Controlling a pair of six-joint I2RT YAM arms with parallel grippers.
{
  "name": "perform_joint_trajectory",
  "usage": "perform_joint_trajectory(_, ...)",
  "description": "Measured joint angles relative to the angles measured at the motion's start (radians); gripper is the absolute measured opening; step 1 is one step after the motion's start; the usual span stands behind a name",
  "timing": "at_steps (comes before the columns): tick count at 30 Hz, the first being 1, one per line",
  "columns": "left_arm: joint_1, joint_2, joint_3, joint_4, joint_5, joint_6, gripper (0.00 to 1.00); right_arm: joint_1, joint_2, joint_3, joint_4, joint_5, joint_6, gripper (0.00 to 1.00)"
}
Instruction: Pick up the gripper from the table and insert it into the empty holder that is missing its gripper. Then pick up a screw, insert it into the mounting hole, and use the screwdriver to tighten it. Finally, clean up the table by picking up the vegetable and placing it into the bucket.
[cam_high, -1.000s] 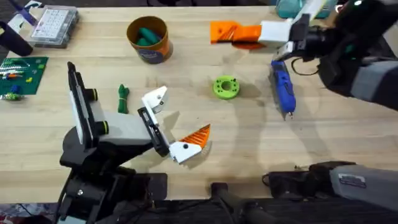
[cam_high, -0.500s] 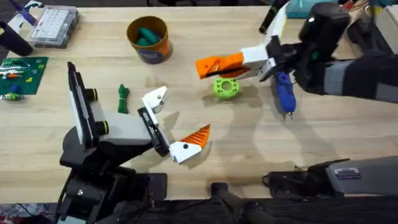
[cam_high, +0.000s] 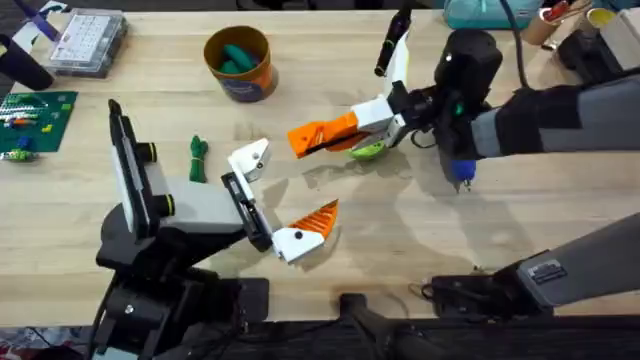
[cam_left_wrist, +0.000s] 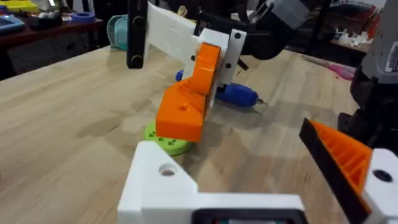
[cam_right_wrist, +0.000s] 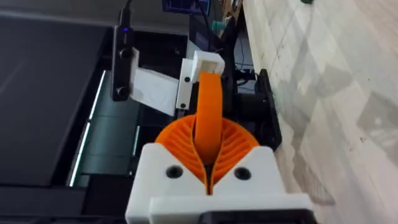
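your right gripper (cam_high: 322, 138) has its fingers clamped on the orange gripper (cam_high: 312, 136), long axis pointing left toward the empty holder (cam_high: 250, 159) just beyond; left gripper (cam_high: 285, 195) has its fingers apart.

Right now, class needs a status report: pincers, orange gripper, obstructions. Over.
Right pincer shut on the gripper, aloft. Left pincer open, holder empty. Nothing between gripper and holder.

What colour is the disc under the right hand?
Lime green disc, best seen in the left wrist view.
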Motion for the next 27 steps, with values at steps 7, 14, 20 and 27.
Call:
perform_joint_trajectory(7,0.0,0.0,0.0,0.0,0.0,0.0,0.991,0.009,0.038,-0.007,0.045,0.0,0.071,0.01)
perform_joint_trajectory(14,0.0,0.0,0.0,0.0,0.0,0.0,0.991,0.025,0.039,-0.033,0.17,-0.001,0.157,0.01)
perform_joint_trajectory(20,0.0,0.0,0.0,0.0,0.0,0.0,0.991,0.025,0.039,-0.046,0.174,-0.001,0.186,0.01)
perform_joint_trajectory(27,0.0,0.0,0.0,0.0,0.0,0.0,0.991,0.025,0.039,-0.047,0.174,0.0,0.19,0.01)
